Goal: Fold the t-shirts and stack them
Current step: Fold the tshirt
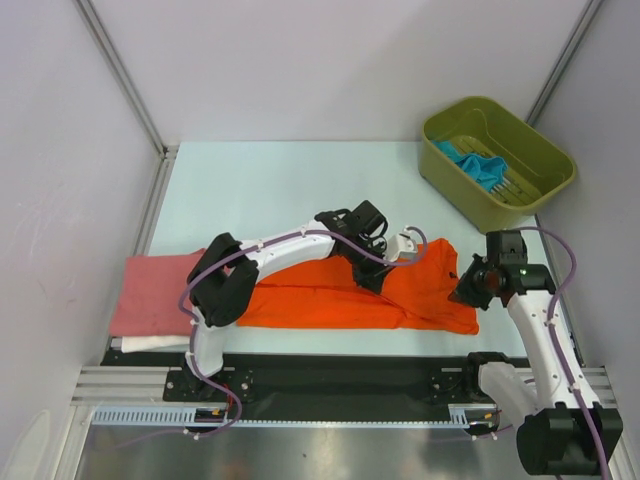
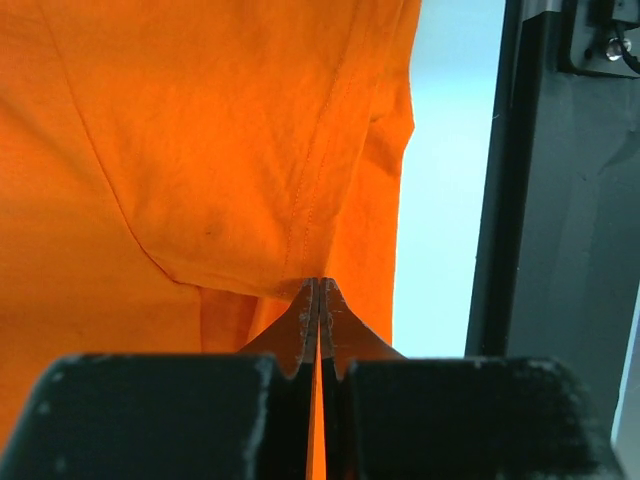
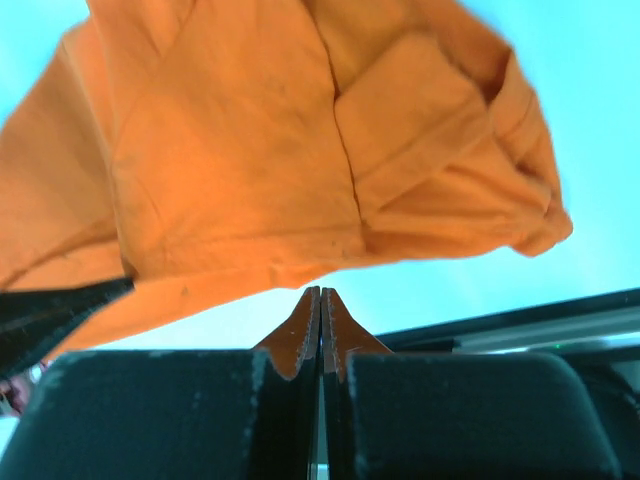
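Edges of orange t-shirt (image 1: 330, 300) sit pinched in left gripper (image 2: 318, 285), with right gripper (image 3: 320, 292) empty, both closed.

The left arm (image 1: 288, 246) and right arm (image 1: 537, 335) have white links with black joints. A thin purple cable (image 1: 182, 298) loops along each. A green light (image 1: 522, 268) glows on the right arm. The left gripper (image 2: 318, 290) and right gripper (image 3: 320, 295) have black block fingers tapering to thin tips.

Bright, even light fills every view. Shadows are soft and faint. The orange t-shirt (image 3: 250, 150) looks a little blurry up close.
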Robot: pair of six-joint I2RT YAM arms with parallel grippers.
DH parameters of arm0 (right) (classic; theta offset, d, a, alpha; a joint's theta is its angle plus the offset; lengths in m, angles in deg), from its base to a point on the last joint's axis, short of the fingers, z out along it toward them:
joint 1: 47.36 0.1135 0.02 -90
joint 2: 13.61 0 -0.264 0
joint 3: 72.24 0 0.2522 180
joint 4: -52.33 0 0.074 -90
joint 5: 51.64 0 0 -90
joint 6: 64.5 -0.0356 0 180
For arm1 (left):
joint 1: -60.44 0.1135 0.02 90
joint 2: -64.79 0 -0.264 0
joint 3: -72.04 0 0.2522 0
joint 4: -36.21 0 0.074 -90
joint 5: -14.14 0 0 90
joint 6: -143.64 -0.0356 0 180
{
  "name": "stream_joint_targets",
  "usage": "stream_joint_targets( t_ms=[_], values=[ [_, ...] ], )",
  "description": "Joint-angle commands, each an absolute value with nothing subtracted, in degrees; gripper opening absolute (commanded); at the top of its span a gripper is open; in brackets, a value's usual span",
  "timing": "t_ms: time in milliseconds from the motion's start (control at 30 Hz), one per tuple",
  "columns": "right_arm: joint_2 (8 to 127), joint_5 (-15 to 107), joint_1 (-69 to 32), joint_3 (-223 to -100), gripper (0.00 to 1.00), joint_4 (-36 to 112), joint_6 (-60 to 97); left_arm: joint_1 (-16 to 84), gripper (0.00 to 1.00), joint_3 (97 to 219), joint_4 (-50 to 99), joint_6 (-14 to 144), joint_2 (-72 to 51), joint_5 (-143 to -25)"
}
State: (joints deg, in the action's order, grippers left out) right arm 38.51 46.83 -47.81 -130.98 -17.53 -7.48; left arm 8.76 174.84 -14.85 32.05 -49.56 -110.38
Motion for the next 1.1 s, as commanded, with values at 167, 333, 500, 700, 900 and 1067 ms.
stream_joint_targets(
  t_ms=[167,333,500,700,900,1067],
  values=[
    [40.77,48.2,-45.87,-127.41,0.23,-14.01,-9.83,9.47,0.0,172.91,-9.11,31.57,-46.39,-111.55],
    [44.66,51.36,-45.78,-121.17,0.41,-6.27,-13.08,9.38,0.0,171.5,-7.17,32.28,-46.31,-111.46],
    [46.85,52.16,-45.61,-118.53,0.41,-1.78,-14.76,9.38,0.0,171.5,-7.43,32.1,-46.13,-111.46],
    [47.56,52.51,-45.34,-117.73,0.31,0.34,-16.25,9.38,0.0,171.76,-7.61,32.19,-46.13,-111.54],
    [48.18,52.6,-45.34,-117.38,0.05,0.34,-15.73,9.38,0.0,171.5,-7.61,32.1,-46.13,-111.28],
    [45.37,51.37,-45.52,-120.18,0.0,-5.17,-14.5,9.64,0.0,171.32,-8.14,31.75,-45.87,-111.1]
  ],
)
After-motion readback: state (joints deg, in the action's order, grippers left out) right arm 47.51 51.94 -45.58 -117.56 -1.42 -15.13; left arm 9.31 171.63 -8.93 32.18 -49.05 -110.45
